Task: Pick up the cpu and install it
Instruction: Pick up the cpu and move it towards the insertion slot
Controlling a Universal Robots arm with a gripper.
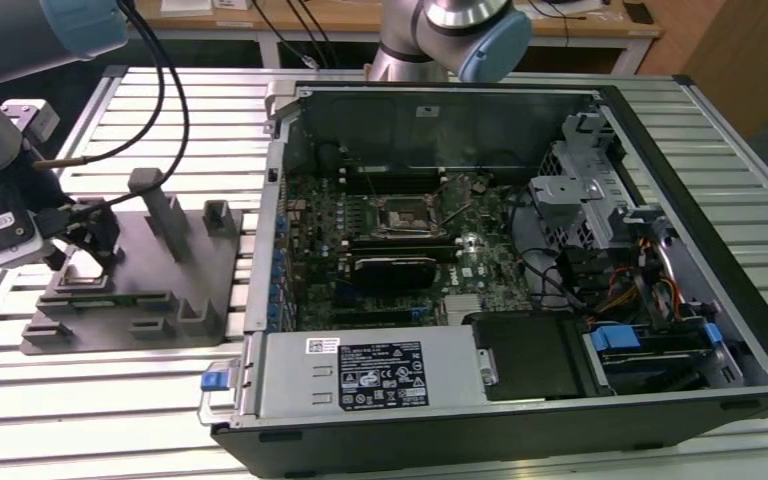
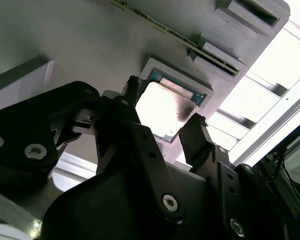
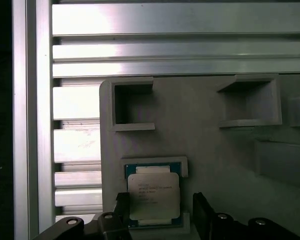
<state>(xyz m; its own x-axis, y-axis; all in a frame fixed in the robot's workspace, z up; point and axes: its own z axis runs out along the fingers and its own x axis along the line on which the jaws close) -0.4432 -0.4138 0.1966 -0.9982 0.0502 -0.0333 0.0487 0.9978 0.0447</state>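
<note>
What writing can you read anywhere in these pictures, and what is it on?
cpu: lines of dark print on its metal top, too blurred to read.
black label on the power supply: white print, too small to read.
No text can be quoted.

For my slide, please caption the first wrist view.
Open hand straddling the cpu in its grey fixture pocket.

The claw (image 3: 160, 200) stands spread astride the cpu (image 3: 153, 192), with a gap beside one finger. The pocket's raised rim (image 3: 155, 161) hems the chip closely. On the grey fixture (image 1: 104, 335), upright blocks (image 1: 164, 210) rise near the claw. The computer case wall (image 1: 272, 200) bounds the exterior view's right. Bench (image 3: 75, 145) slats run alongside the fixture's edge.
</note>
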